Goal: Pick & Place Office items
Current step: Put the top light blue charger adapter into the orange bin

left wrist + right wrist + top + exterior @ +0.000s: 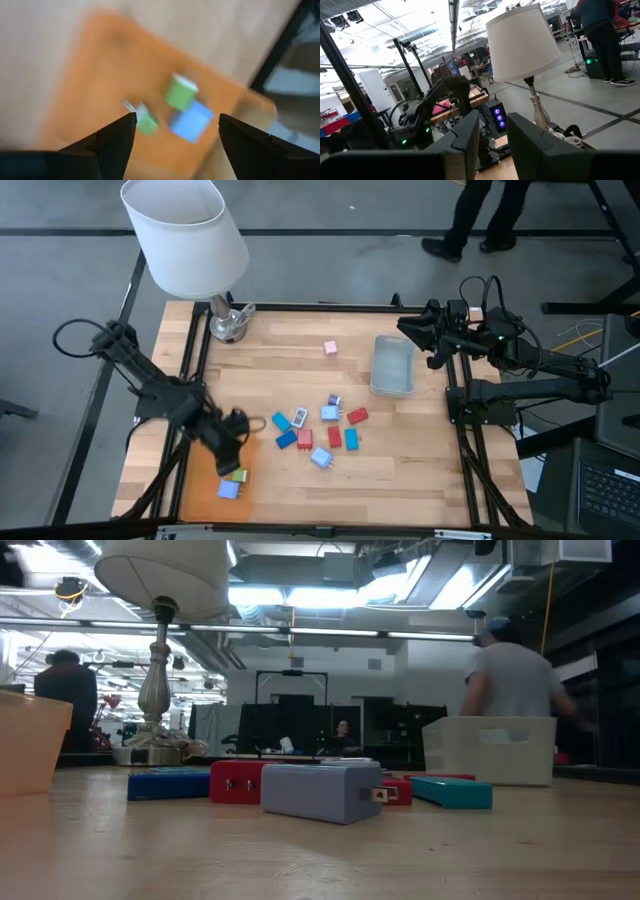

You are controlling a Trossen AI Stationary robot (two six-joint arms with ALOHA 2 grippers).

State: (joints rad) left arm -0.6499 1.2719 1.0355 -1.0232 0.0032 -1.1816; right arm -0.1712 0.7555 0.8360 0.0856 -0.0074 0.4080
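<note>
High view: tiny blue, red, pink office items [322, 430] scattered mid-table.

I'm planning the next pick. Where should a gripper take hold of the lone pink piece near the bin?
Probably straight from above, fingers closing on two opposite side faces of the pink piece. It is small and blocky, lies flat on the table, and stands apart from the bin, so all its sides look open.

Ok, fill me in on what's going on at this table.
The left hand hangs open above the orange tray at the table's near left corner, where two green pieces and a light blue piece already lie. Most of the office items sit loose mid-table, a pink piece apart near the grey-blue bin. The right hand waits partly open at the right edge.
</note>
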